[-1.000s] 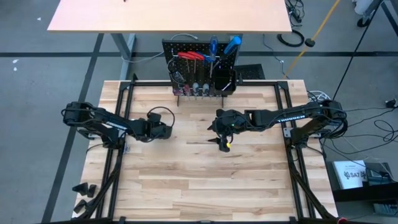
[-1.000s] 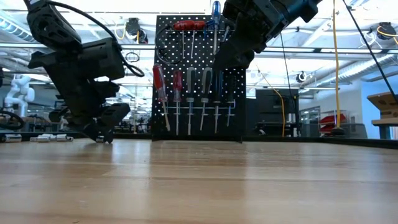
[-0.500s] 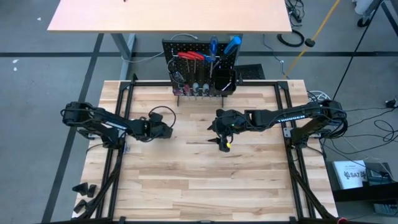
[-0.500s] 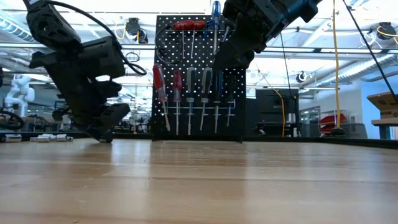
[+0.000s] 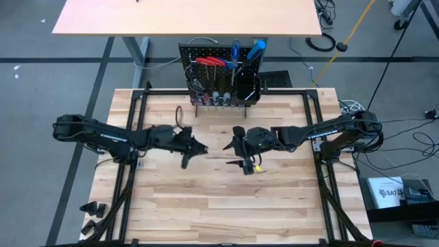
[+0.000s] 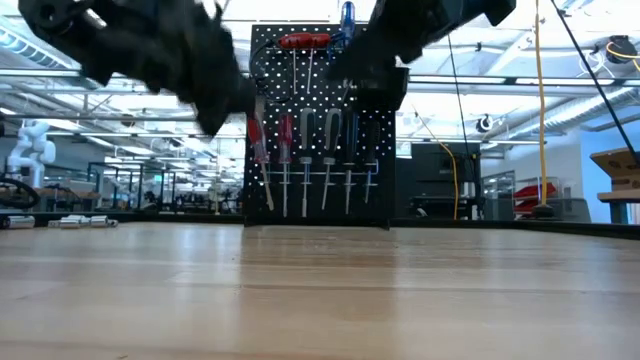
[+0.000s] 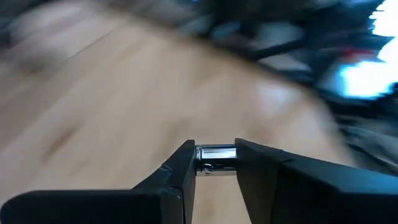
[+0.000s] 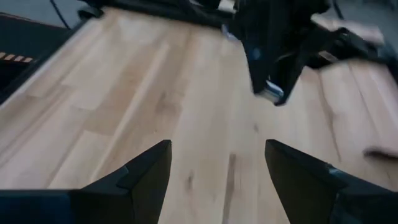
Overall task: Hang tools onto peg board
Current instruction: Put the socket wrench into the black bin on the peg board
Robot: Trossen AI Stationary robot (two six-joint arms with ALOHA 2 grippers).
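Note:
My left gripper (image 7: 216, 160) is shut on a small silver metal piece (image 7: 216, 153), a short shiny cylinder. It hangs above the middle of the wooden tabletop (image 5: 206, 199), its fingers (image 5: 200, 147) pointing nearly level toward the right arm. My right gripper (image 5: 237, 147) faces it a short way off, open with nothing between its fingers (image 8: 217, 163). The right wrist view shows the left gripper (image 8: 273, 50) with the silver piece (image 8: 272, 93) at its tip. The black peg board (image 5: 221, 75) stands upright at the table's far edge, with red- and blue-handled tools (image 6: 300, 150) hanging on it. My left gripper pinches the silver piece between its two fingers, one on each end of the cylinder (image 7: 200, 160), so the piece spans the gap crosswise. The fingers come nearly level from the table's left side. The piece is lifted clear of the table.
A tan table (image 5: 185, 17) stands beyond the peg board. Black frame rails (image 5: 134, 110) run along the tabletop's left and right sides. Bare wood (image 5: 226, 206) lies between the grippers and the near edge.
My left gripper has risen from the tabletop and swung toward the table's middle and the right gripper, tipping from pointing down to nearly level and rolling as it went. My right gripper has shifted slightly and rolled a little.

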